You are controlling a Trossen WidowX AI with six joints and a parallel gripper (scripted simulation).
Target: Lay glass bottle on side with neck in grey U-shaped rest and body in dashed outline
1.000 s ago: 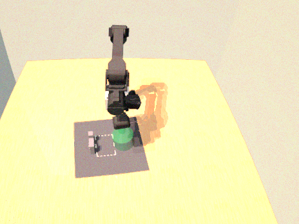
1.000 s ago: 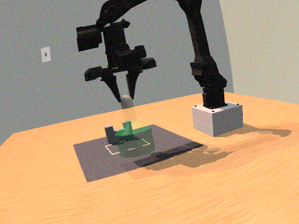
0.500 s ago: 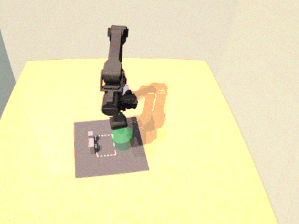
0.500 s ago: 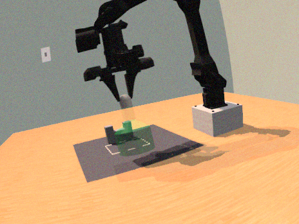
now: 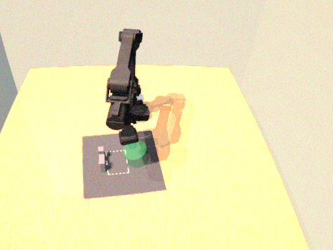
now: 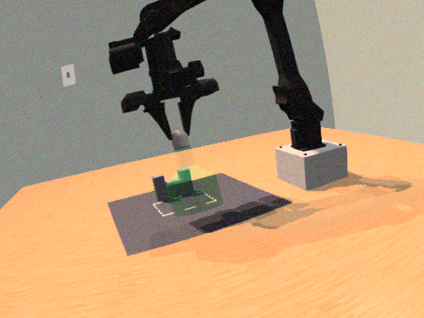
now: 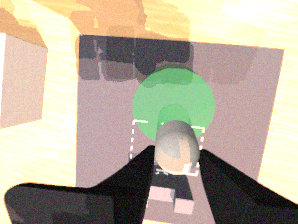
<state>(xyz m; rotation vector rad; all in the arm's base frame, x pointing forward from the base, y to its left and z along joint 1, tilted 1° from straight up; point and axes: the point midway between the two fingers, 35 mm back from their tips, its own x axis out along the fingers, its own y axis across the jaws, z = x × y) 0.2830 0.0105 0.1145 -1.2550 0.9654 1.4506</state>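
Two fingers of the gripper (image 5: pixel 128 137) (image 6: pixel 180 135) (image 7: pixel 177 152) clamp the green glass bottle (image 5: pixel 135 151) (image 6: pixel 196 198) (image 7: pixel 174 92) by its neck, roughly upright, at three o'clock of the dashed outline (image 5: pixel 118 174) (image 6: pixel 167 215) (image 7: pixel 132 145) from above; tip it slowly towards the U-shaped rest (image 5: pixel 102 163) (image 6: pixel 158 188) (image 7: pixel 184 206) at nine, supporting the base; release only once settled; beneath, a dark mat (image 5: pixel 95 187) (image 6: pixel 130 238) (image 7: pixel 100 150) on wood-grained tabletop (image 5: pixel 201 215) (image 6: pixel 274 283) (image 7: pixel 37 165); beyond, a wall plate (image 6: pixel 68 75) at ten o'clock.

From the top, looks steeply down from well above the bench (image 5: pixel 215 205) (image 6: pixel 274 283) (image 7: pixel 286 22). From the exterior, looks low and slantwise across it toward the walls (image 6: pixel 91 132). At the wrist, peers down closely past the end effector (image 5: pixel 130 142) (image 6: pixel 180 136) (image 7: pixel 177 152). Shares the dark mat (image 5: pixel 122 187) (image 6: pixel 132 233) (image 7: pixel 105 110) throughout.
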